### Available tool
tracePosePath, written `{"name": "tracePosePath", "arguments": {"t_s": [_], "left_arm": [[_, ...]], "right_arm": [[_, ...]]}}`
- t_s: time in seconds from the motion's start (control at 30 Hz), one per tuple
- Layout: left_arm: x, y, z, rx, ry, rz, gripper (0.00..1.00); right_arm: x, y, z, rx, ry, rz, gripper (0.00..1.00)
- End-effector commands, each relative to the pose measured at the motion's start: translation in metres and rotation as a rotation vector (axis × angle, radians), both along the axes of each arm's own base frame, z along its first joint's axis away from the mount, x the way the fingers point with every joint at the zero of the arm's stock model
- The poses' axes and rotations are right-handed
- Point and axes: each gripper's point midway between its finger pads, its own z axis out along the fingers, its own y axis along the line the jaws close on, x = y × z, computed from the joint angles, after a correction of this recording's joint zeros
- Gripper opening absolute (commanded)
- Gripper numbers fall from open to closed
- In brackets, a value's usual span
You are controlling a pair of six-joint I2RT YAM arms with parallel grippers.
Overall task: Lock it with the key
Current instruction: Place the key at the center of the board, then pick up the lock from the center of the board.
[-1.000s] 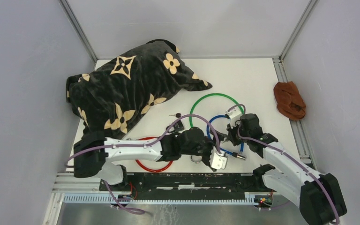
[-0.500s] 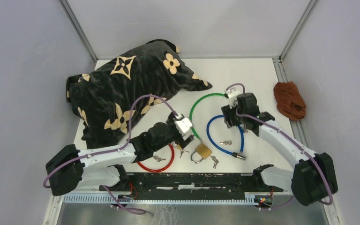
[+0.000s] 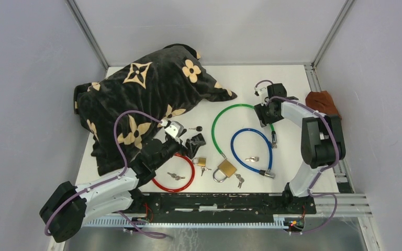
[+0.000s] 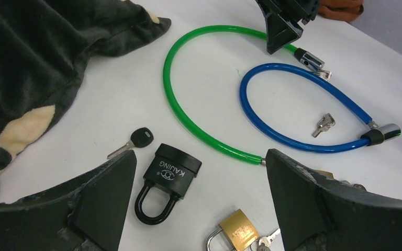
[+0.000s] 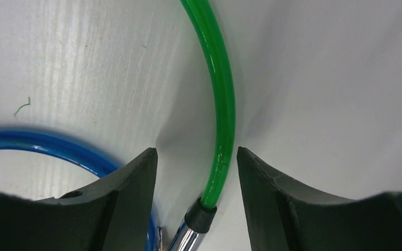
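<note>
- Jaws of the left gripper [image 4: 199, 157] are spread wide, with nothing gripped.
- The black padlock [image 4: 174, 168] is seen lying flat on the table [image 3: 272, 78], under the gap between those jaws.
- A black-headed key [image 4: 136, 140] is laid just beside it, not touching.
- The right gripper [image 5: 195, 150] is parted astride the green cable lock [image 5: 221, 94], which is not clamped.
- The blue cable lock [image 5: 42, 142] is seen beside one finger.
- A brass padlock [image 3: 226, 168] is found nearer the arm bases.

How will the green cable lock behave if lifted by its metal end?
The green cable lies in a smooth open curve, so probably springy, not limp. Its glossy sleeve could slip in the right gripper. The long tail would likely drag.
</note>
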Motion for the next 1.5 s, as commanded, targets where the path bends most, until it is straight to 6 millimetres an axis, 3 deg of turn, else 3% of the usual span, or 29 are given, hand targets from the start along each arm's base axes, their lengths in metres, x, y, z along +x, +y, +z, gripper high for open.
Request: {"name": "tracePosePath", "arguments": {"t_s": [0.0, 0.13, 0.23, 0.37, 0.53, 0.63, 0.7, 0.9, 1.07, 1.13, 1.23, 1.37, 1.4, 1.47], "left_arm": [[0.003, 0.004, 0.016, -0.130, 0.014, 0.021, 0.95], [0.008, 0.011, 0.016, -0.128, 0.012, 0.046, 0.93], [0.012, 0.014, 0.018, -0.133, 0.005, 0.060, 0.92], [0.011, 0.012, 0.017, -0.121, 0.000, 0.039, 0.91], [0.013, 0.006, 0.020, -0.082, -0.025, -0.001, 0.89], [0.016, -0.002, 0.015, -0.011, -0.020, -0.039, 0.89], [0.025, -0.004, 0.002, 0.084, 0.013, -0.042, 0.93], [0.078, -0.019, -0.034, 0.206, 0.197, -0.108, 0.99], [0.129, -0.061, -0.013, 0.154, 0.125, -0.192, 1.00], [0.142, -0.070, -0.018, 0.130, 0.167, -0.180, 1.00], [0.143, -0.079, -0.029, 0.122, 0.203, -0.217, 1.00], [0.120, -0.093, -0.038, 0.122, 0.220, -0.336, 0.97], [0.115, -0.096, -0.041, 0.128, 0.216, -0.356, 0.93], [0.109, -0.099, -0.042, 0.127, 0.215, -0.378, 0.76]], "right_arm": [[0.008, -0.006, -0.011, 0.012, 0.049, 0.020, 0.60], [0.005, -0.009, -0.025, 0.044, 0.094, 0.024, 0.42], [0.007, -0.013, -0.026, 0.025, 0.094, 0.041, 0.21], [0.028, -0.022, -0.007, -0.034, 0.024, 0.084, 0.01], [0.057, -0.017, 0.048, -0.048, -0.158, 0.176, 0.00], [0.060, -0.003, 0.087, -0.005, -0.288, 0.224, 0.00], [0.053, 0.008, 0.106, 0.016, -0.361, 0.259, 0.00], [0.024, 0.026, 0.131, 0.021, -0.481, 0.319, 0.00], [0.004, 0.044, 0.162, 0.065, -0.615, 0.383, 0.00], [-0.001, 0.050, 0.172, 0.088, -0.663, 0.406, 0.00], [-0.007, 0.057, 0.180, 0.114, -0.701, 0.438, 0.00], [-0.007, 0.065, 0.183, 0.146, -0.709, 0.461, 0.00], [-0.007, 0.067, 0.183, 0.157, -0.710, 0.466, 0.00], [-0.007, 0.070, 0.183, 0.173, -0.712, 0.475, 0.00]]}}
